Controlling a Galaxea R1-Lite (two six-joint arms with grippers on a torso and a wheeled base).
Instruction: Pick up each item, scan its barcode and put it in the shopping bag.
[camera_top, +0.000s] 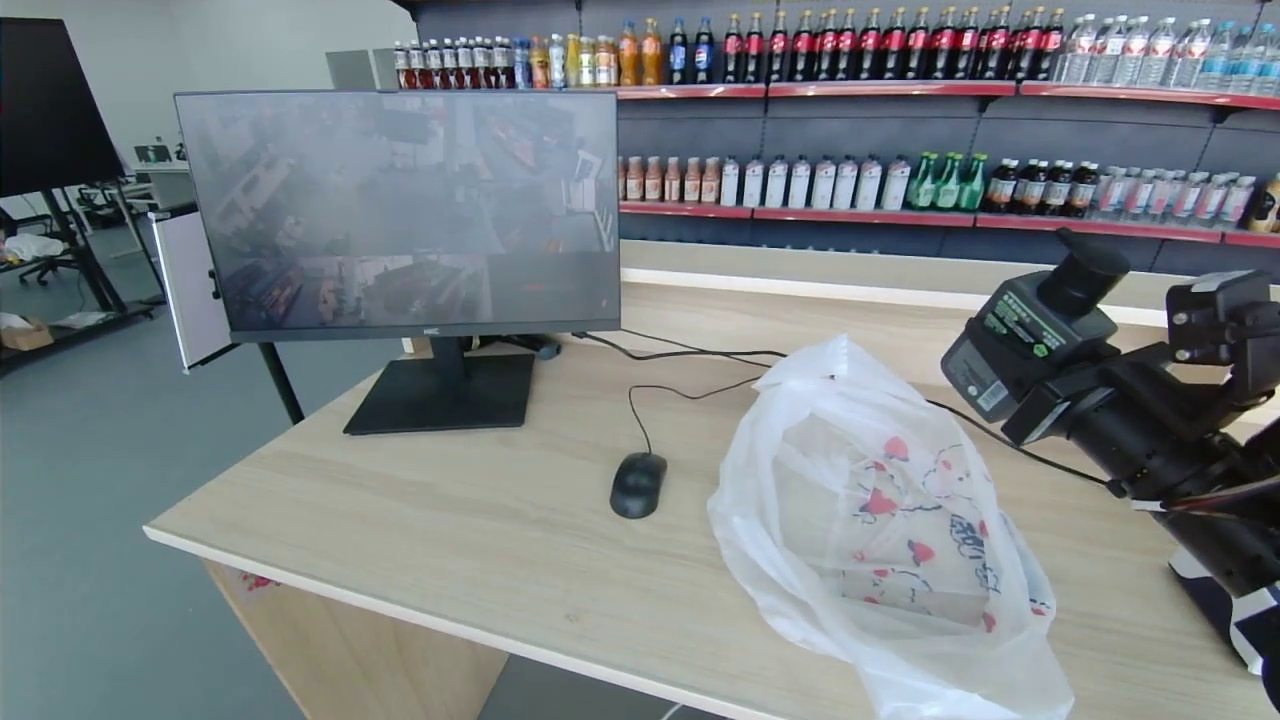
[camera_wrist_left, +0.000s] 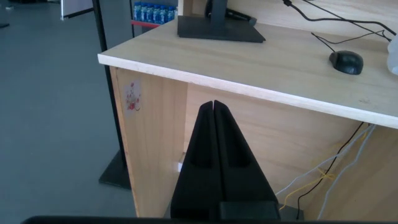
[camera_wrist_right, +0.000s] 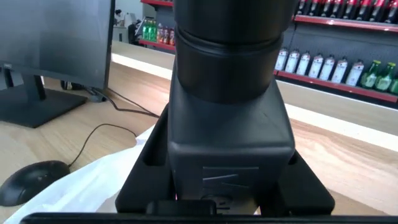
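Right tool (camera_wrist_right: 224, 186) is clamped on a black bottle. It holds it above the counter (camera_top: 480, 540), just beside the shopping bag (camera_top: 880, 530) on the bag's right, with the bottle's cap raised and angled away from the robot. A cable (camera_top: 1050, 460) trails out from behind the bag to the arm.

Left tool (camera_wrist_left: 214, 109) is pressed together with nothing in it. It is out in front of the counter's front edge, well apart from the bag, on the mouse (camera_top: 638, 484) side.

The bag is slumped on the counter near the front edge. Red-print material shows through the plastic; can't tell if that's the bag's own print or something inside.

Step in hand, as judged: the right arm has to put the bottle in the bag.

To do it well:
- Raise the left tool clear of the counter edge before swinging in toward the bag.
- Spread it before reaching for an item.
- Present the barcode face square to the scanner window.
- Keep the cable slack and off the bag.
- The bag mouth is open, so drop from above it, or the item likely slides off the plastic.
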